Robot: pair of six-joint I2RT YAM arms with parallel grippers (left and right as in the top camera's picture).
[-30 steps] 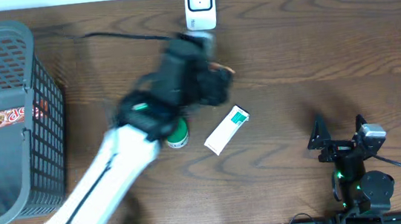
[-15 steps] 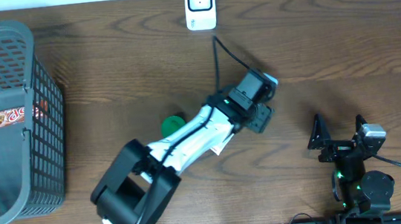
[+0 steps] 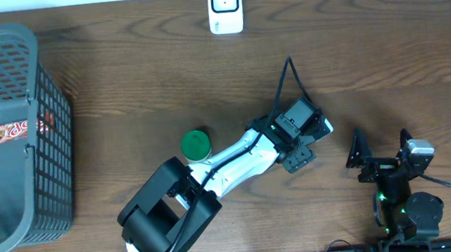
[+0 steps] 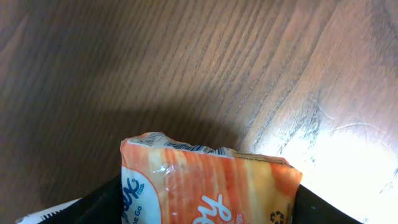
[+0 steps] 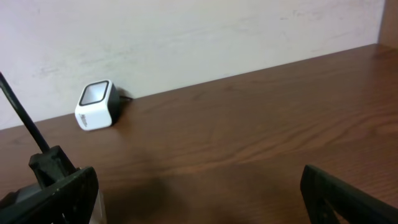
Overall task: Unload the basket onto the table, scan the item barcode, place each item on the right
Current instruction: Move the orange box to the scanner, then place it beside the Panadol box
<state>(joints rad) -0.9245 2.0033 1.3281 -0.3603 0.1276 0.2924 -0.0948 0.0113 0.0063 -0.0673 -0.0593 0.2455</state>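
An orange plastic packet with white lettering fills the bottom of the left wrist view, between the black fingers of my left gripper, which is opening to release it just above the wood. Overhead, that gripper lies right of the table's centre and hides the packet. The white barcode scanner stands at the far edge, well away from it, and shows again as scanner in the right wrist view. My right gripper rests open at the front right, and between its jaws there is only bare table.
A grey mesh basket at the left holds a red-brown candy bar. A green round item sits beside the left arm's forearm. The arm's black cable arcs over the middle.
The left arm has swung from near the scanner toward the right and front of the table, carrying the packet. The white box now lies hidden under the forearm. The right arm has not moved.
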